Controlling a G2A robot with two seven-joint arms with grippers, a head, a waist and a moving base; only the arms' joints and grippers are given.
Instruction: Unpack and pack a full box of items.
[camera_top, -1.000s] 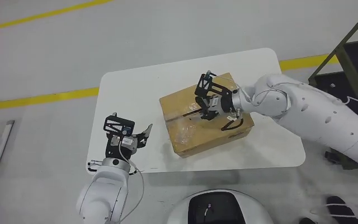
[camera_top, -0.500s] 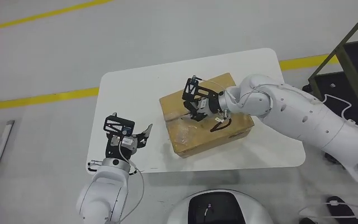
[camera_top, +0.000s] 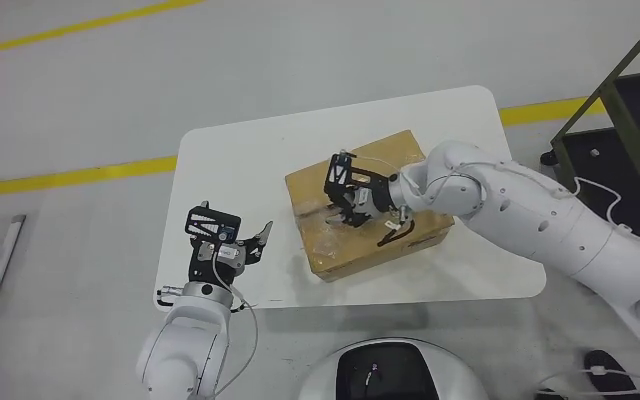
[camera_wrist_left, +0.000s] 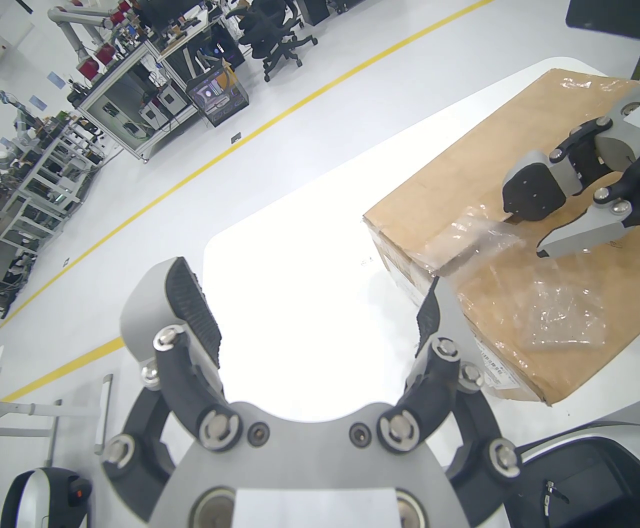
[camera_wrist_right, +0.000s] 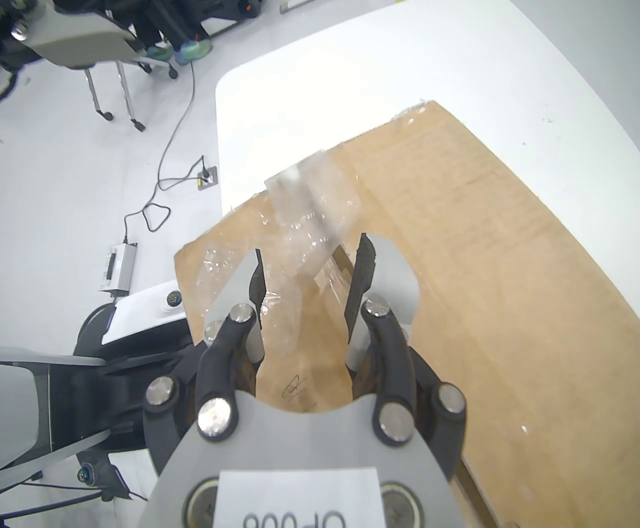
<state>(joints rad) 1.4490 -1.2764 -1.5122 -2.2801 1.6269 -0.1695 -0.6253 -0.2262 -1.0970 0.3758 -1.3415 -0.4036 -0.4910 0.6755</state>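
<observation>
A sealed cardboard box (camera_top: 400, 165) lies across the middle of the white table (camera_top: 230, 160). My right gripper (camera_top: 338, 205) sits low over the box top near its left end. It is open, and a lifted strip of clear tape (camera_wrist_right: 312, 210) rises from the seam between its fingers (camera_wrist_right: 370, 265). More wrinkled clear tape (camera_wrist_left: 560, 310) clings to the box top (camera_wrist_left: 500, 150) and its corner. My left gripper (camera_wrist_left: 310, 295) is open and holds nothing, hovering over bare table just left of the box (camera_wrist_right: 475, 225). In the top view the left gripper (camera_top: 240, 228) is near the table's front left.
Bare tabletop stretches left of and behind the box. A dark metal rack (camera_top: 600, 110) stands off the table's right end. Yellow lines (camera_top: 90, 172) cross the floor around the table.
My right gripper has slid leftward along the box top, toward the taped end. The left arm has kept still.
</observation>
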